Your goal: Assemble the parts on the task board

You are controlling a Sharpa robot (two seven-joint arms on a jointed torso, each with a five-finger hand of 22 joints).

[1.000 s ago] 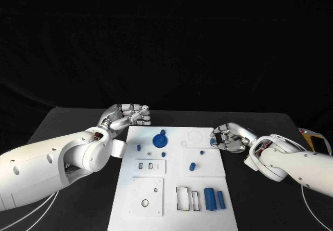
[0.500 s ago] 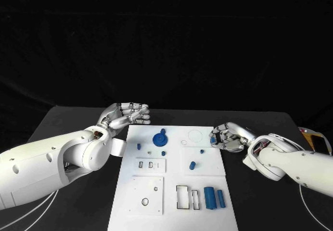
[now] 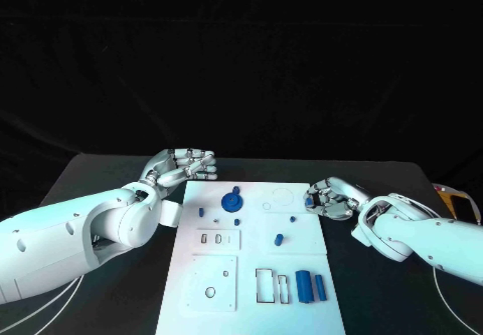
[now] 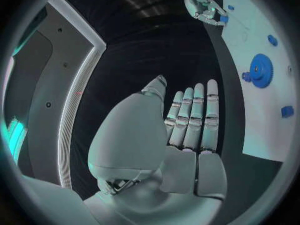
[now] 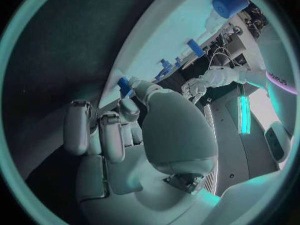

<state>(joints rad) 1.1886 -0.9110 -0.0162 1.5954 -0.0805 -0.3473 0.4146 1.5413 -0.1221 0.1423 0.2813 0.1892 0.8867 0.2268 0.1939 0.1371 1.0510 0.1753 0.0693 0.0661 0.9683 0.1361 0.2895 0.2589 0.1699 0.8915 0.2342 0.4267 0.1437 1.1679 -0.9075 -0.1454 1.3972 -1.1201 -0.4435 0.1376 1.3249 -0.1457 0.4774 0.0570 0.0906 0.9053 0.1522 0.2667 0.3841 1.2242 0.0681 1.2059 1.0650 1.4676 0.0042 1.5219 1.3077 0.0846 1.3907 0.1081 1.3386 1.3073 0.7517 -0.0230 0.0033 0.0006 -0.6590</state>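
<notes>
Right hand (image 3: 327, 198) sat at the right edge of the task board (image 3: 252, 279), fingers curled round a small blue part (image 5: 124, 85) pinched at the fingertips; the part was held just over the board's right margin, near the thin ring outline (image 3: 285, 197). Left hand (image 3: 185, 167) hovered at the board's far left corner, fingers straight and together, holding nothing. The blue gear (image 3: 232, 202) stood on the board between the two hands; two blue cylinders (image 3: 311, 287) lay at the near right.

Judgement: the step was carrying the pinched part to its seat. To do it well, the pinch should stay firm, the part upright over the hole, and the descent slow; the left hand could steady the board.

Versus 1.0 s ago: the right hand had closed slightly but stayed in place. Left hand and parts unchanged.
</notes>
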